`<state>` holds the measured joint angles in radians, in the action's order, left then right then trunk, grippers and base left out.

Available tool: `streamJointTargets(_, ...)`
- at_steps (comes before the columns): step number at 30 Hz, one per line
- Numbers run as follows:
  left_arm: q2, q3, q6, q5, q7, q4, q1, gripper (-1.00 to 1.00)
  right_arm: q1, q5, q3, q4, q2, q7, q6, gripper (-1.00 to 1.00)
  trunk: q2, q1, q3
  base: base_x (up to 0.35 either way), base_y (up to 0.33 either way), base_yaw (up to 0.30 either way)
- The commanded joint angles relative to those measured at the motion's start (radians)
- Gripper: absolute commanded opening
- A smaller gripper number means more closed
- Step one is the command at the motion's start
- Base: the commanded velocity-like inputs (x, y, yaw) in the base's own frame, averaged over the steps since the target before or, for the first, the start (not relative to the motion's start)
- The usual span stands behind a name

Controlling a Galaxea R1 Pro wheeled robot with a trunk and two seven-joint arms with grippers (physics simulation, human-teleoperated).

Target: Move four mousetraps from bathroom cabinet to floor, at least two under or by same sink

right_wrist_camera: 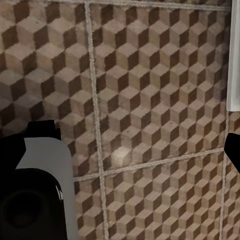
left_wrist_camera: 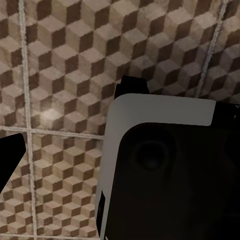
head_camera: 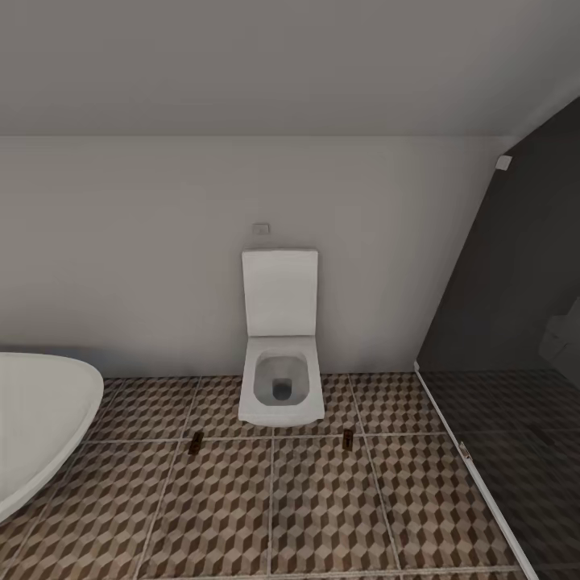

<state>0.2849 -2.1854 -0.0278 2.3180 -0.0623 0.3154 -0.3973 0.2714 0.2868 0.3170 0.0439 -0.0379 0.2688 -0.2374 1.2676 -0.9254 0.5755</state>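
Against the far wall stands a white square toilet (head_camera: 281, 366), lid up, with a small flush plate (head_camera: 260, 229) on the wall above it. Two mousetraps lie on the bathroom floor (head_camera: 322, 507) just in front of the toilet: one mousetrap (head_camera: 196, 441) off its left front corner, the other mousetrap (head_camera: 348, 438) off its right front corner, both sitting near the grout line that runs across there, well apart from each other. White rounded bathtub (head_camera: 36, 423) pokes in at the left edge of the floor. Dark glass shower screen (head_camera: 515, 282) closes off the right side, with darker tiles behind it and a white sill along its base.

My left wrist camera looks down on cube-pattern tiles, with a grey and black part of my own arm (left_wrist_camera: 165, 170) covering much of it; I cannot tell how the left jaws stand. My right wrist camera also looks at tiles, with a dark and grey arm part (right_wrist_camera: 37, 190) in one corner and a white edge (right_wrist_camera: 234, 60) at the side; right jaws state cannot be told either.
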Motion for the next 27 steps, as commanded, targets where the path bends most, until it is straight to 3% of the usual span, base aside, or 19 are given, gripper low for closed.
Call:
streamJointTargets(1, 0.0, -0.008, -0.003, 0.011, -0.004, 0.002, -0.002, 1.0, 0.001, 0.009, 0.008, 0.004, 0.0, 0.0, -0.007, 1.0, 0.001, 0.0, 0.001, 0.0, 0.0, 0.0)
streamJointTargets(27, 0.0, -0.008, -0.003, 0.011, -0.004, 0.002, -0.002, 1.0, 0.001, 0.009, 0.008, 0.004, 0.001, 0.0, -0.007, 1.0, 0.001, 0.0, 0.001, 0.0, 0.0, 0.0)
